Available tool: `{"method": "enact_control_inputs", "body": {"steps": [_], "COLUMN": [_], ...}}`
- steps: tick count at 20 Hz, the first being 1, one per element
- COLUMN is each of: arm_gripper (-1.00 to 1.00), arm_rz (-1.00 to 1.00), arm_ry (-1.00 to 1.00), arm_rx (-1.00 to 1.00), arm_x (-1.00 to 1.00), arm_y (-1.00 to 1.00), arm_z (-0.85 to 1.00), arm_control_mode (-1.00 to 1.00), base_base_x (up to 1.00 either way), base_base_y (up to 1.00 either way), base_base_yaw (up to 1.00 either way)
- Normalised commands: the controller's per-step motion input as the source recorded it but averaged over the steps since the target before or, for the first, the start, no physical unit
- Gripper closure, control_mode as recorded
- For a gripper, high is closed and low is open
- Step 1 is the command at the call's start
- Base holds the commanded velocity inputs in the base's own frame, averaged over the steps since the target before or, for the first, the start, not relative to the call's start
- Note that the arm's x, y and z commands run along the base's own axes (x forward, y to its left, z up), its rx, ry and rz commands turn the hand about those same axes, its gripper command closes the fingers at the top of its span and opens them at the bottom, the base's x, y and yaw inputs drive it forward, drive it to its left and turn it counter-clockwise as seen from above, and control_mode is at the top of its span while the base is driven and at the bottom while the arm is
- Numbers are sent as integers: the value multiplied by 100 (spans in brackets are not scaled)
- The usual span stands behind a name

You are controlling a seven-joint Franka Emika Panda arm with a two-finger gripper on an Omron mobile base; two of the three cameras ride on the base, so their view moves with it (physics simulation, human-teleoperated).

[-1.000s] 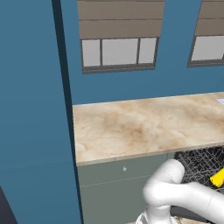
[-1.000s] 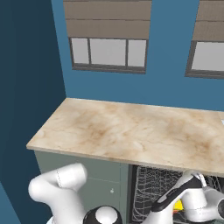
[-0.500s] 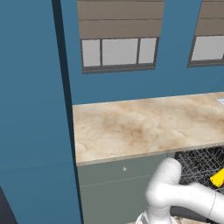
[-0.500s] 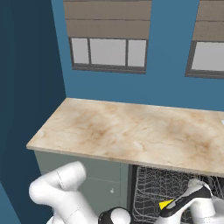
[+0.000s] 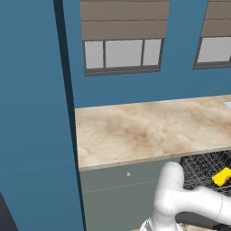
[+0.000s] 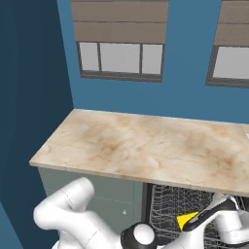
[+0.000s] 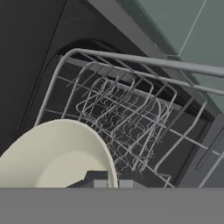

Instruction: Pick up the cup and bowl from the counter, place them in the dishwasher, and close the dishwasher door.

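My gripper [image 7: 113,183] is shut on the rim of the yellow cup [image 7: 57,153], whose pale inside fills the lower left of the hand view. In the base views the cup [image 5: 222,176] [image 6: 187,220] hangs over the wire rack of the open dishwasher [image 6: 168,202] [image 5: 202,166], just below the counter [image 5: 144,131] [image 6: 146,146]. The rack [image 7: 131,109] lies straight under the cup. The dark flat panel [image 7: 26,65] beside the rack looks like the lowered dishwasher door. A pale sliver [image 5: 228,104] lies on the counter at the frame's right edge; too little shows to call it the bowl.
Grey-green cabinet fronts [image 5: 122,185] [image 7: 188,26] flank the dishwasher. A tall blue wall panel [image 5: 36,113] stands at the counter's left end. Windows with blinds [image 6: 121,56] sit in the blue back wall.
The hand has shifted a little to the right over the rack in the right base view. The grip has stayed shut.
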Motion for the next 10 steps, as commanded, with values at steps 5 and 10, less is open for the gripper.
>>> {"method": "enact_control_inputs", "body": {"steps": [5, 10], "arm_gripper": [-100, -100], "arm_rz": [5, 10], "arm_ry": [1, 0], "arm_rx": [0, 0], "arm_x": [-2, -47], "arm_y": [-18, -13], "arm_z": [-45, -27], "arm_control_mode": [-100, -100], "base_base_x": [0, 0], "base_base_y": [0, 0], "base_base_yaw": [0, 0]}}
